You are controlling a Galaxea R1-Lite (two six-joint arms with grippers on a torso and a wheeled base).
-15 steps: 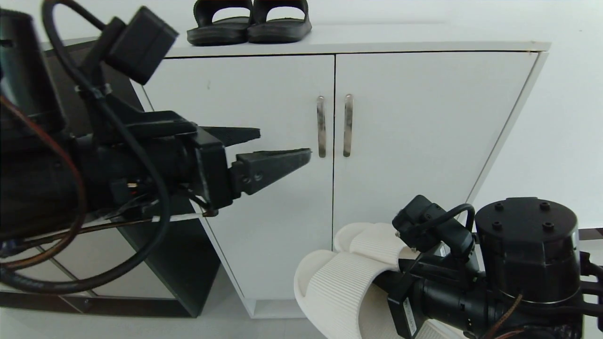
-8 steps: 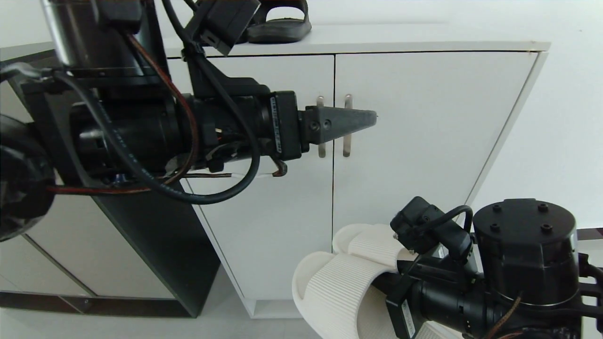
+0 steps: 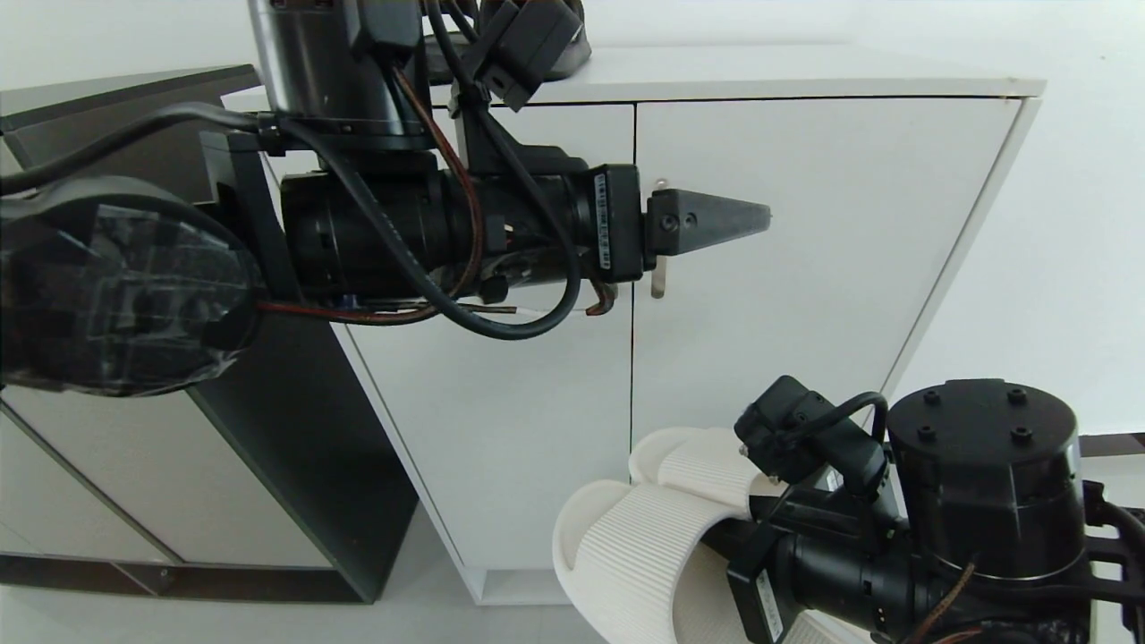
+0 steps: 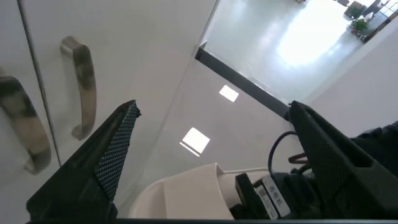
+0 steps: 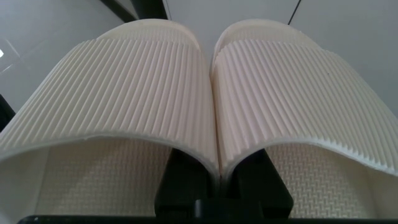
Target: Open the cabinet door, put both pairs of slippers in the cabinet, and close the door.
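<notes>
The white cabinet (image 3: 805, 295) has both doors shut. Its two metal handles (image 4: 81, 87) meet at the centre seam. My left gripper (image 3: 760, 217) is open in front of the right door at handle height, its tips just past the right handle (image 3: 659, 282). In the left wrist view the left gripper (image 4: 212, 109) has nothing between its fingers. The pair of white ribbed slippers (image 3: 644, 537) hangs low in front of the right door, and my right gripper (image 5: 224, 183) is shut on it. A black slipper (image 3: 580, 52) on the cabinet top is mostly hidden by my left arm.
A dark slanted panel (image 3: 295, 429) stands against the cabinet's left side. A pale floor (image 3: 429, 608) runs below, and a plain white wall (image 3: 1073, 268) lies to the cabinet's right.
My left arm has swung right, from before the left door to past the handles, and its wrist has rolled so the fingers show edge-on. The right arm with the white slippers barely moved.
</notes>
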